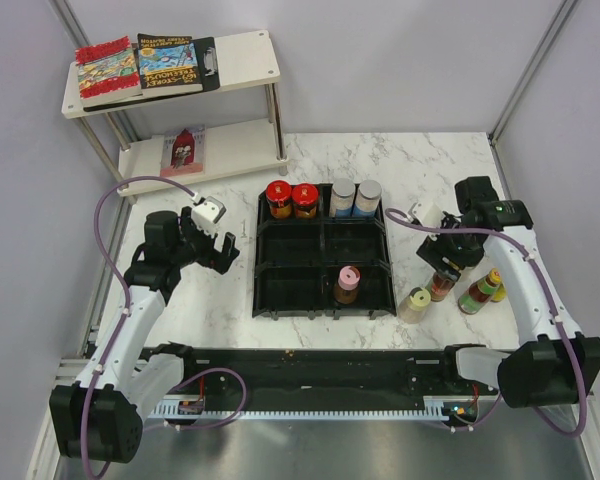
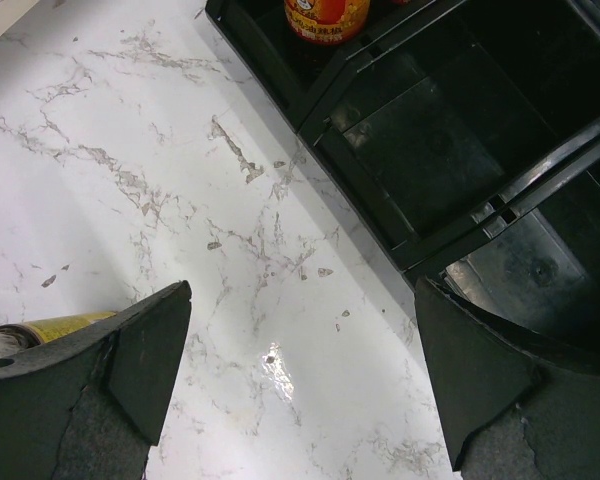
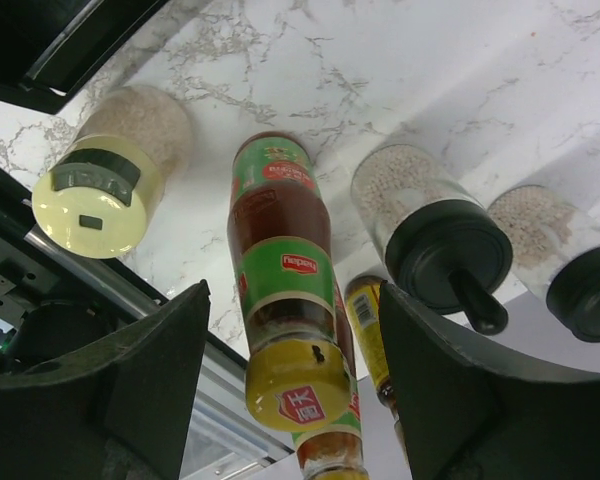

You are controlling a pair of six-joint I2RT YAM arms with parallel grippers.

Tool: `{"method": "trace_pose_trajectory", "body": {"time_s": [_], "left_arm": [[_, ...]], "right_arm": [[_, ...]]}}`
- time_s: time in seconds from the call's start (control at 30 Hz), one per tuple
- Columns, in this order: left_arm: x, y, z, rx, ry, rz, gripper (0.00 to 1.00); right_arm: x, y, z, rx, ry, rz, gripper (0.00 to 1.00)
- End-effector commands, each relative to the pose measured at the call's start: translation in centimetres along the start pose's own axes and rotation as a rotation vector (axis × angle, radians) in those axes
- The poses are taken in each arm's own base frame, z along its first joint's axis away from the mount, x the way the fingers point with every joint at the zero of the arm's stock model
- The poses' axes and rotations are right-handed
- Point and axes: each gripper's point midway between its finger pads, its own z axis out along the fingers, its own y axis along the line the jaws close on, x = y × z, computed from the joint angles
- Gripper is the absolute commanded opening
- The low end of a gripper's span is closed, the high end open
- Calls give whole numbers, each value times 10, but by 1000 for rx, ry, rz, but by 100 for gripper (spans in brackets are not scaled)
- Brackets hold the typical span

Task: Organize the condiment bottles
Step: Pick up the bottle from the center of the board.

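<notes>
Yellow-capped sauce bottle, frame centre, sat below gap of your wide-open right gripper, lined up for grab, I'd guess. Left gripper gaped empty, parked beside tray.

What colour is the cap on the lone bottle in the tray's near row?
Pink; the cap shows best in the top external view.
</notes>
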Motion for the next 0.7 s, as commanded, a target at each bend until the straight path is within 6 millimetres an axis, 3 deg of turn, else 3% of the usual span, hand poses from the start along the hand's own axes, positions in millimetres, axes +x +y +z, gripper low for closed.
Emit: {"method": "trace_pose_trajectory", "body": {"time_s": [0.0, 0.33, 0.53, 0.6, 0.63, 0.67], "left_arm": [[-9, 2, -3, -4, -31, 10, 100], [-8, 1, -2, 0, -29, 10, 99], [-9, 1, -2, 1, -31, 11, 99], [-9, 1, -2, 0, -33, 11, 100], [-9, 1, -2, 2, -33, 11, 100], [-9, 1, -2, 2, -32, 12, 100]], "right_arm": [[-2, 10, 8, -60, -29, -28, 74], [21, 18, 19, -105, 24, -22, 60], [23, 21, 21, -126, 32, -29, 45], [22, 21, 22, -132, 31, -27, 34], [21, 20, 22, -131, 26, -26, 13], [19, 19, 22, -132, 24, -17, 1]]}}
